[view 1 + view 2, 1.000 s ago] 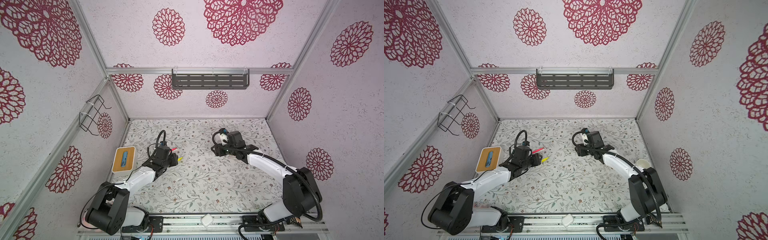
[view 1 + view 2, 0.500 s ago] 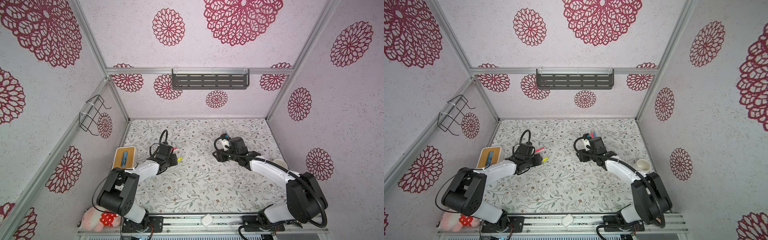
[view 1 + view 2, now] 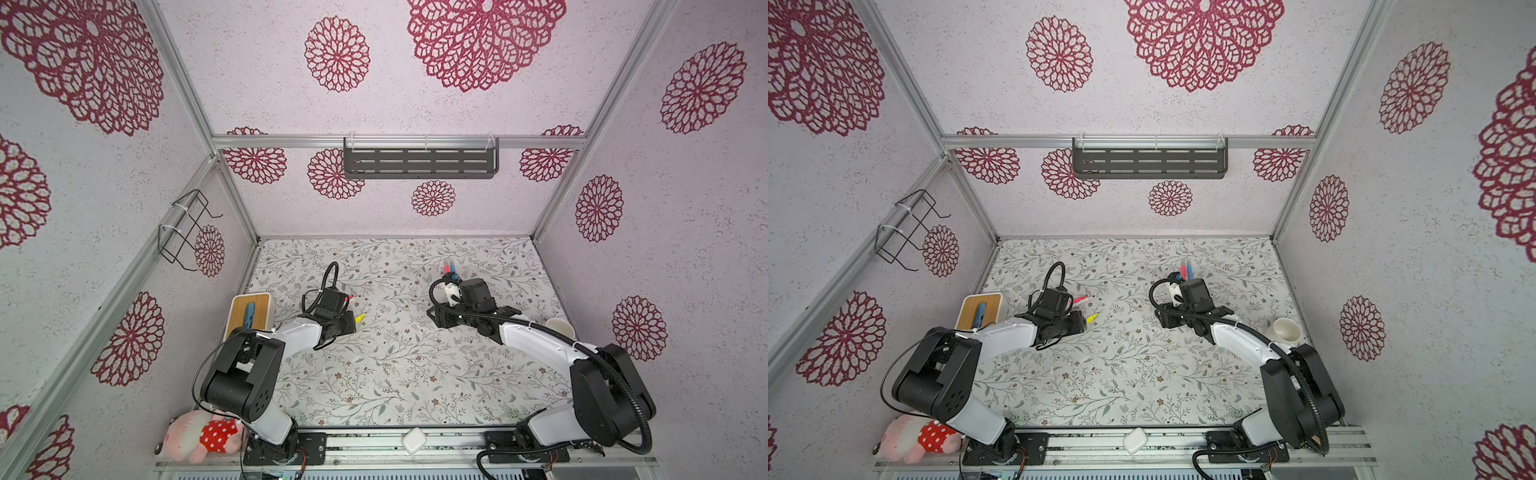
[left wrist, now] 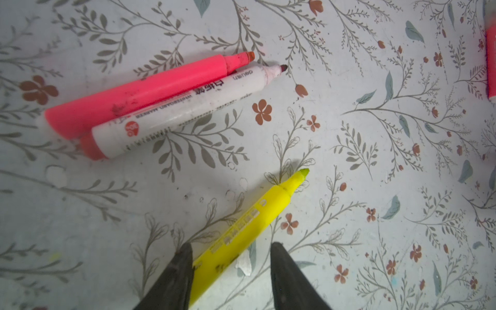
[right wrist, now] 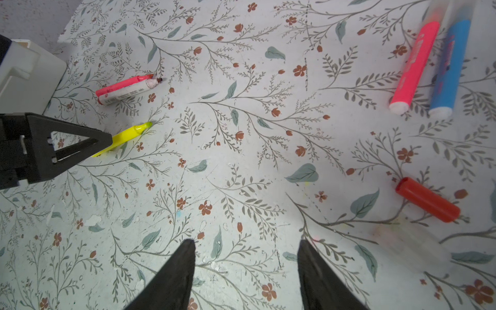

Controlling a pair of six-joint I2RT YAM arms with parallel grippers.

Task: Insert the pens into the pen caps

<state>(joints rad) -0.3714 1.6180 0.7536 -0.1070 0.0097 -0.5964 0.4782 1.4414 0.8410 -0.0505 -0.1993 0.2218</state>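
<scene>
Table (image 3: 395, 374): floral-print cover, scuffed, white flecks.
Box (image 3: 253, 300): wooden lid, at table's left edge by wall.
Cup (image 3: 561, 328): pale, at table's right edge.
Wire rack (image 3: 187, 228): black, fixed to left wall.
Slotted shelf (image 3: 419, 160): dark, on back wall.
Plush toy (image 3: 199, 434): pink, red white-spotted cloth, front left corner.
Small white case (image 3: 412, 440): on front rail (image 3: 457, 439), centre.
Walls (image 3: 374, 208): pale, red rosette pattern.

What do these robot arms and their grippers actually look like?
The left arm and right arm have smooth white shells between chunky black joints and bases, with a black cable looping along each. The left gripper and right gripper each end in two black pointed fingers; side-on, a finger is an open triangular frame.
</scene>
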